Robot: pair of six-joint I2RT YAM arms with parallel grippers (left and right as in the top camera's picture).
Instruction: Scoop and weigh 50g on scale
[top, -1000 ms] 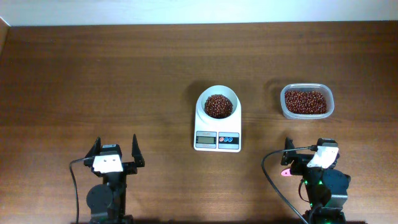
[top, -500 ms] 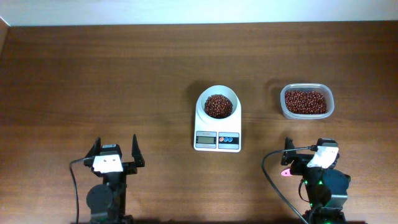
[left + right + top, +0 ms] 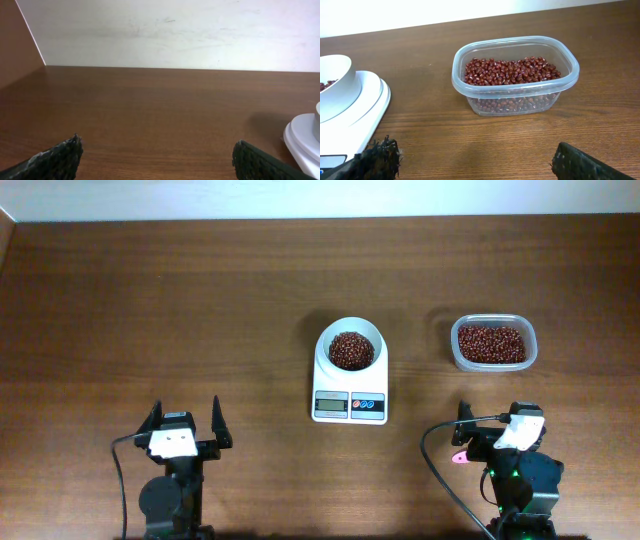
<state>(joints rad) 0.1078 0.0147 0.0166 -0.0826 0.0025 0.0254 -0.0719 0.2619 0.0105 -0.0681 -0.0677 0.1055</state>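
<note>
Overhead is showing beans [image 3: 351, 350] heaped on the scale [image 3: 349, 385]; the left wrist view is catching only its edge. Fingers of the left gripper [image 3: 187, 406] and the right gripper [image 3: 473, 147] are standing wide apart, holding nothing.

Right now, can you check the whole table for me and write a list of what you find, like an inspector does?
Surface: brown wood-grain table.
Job's things: white scale mid-table, a white bowl on it with beans inside; a clear tub of more beans stands apart to its right.
Clutter: small pink piece beside the right arm; cannot tell what it is.
Grippers: left gripper open, empty; right gripper open, empty, facing the tub.
Cables: black cable by the left arm, another by the right arm.
Surroundings: pale wall behind the table's far edge.
</note>
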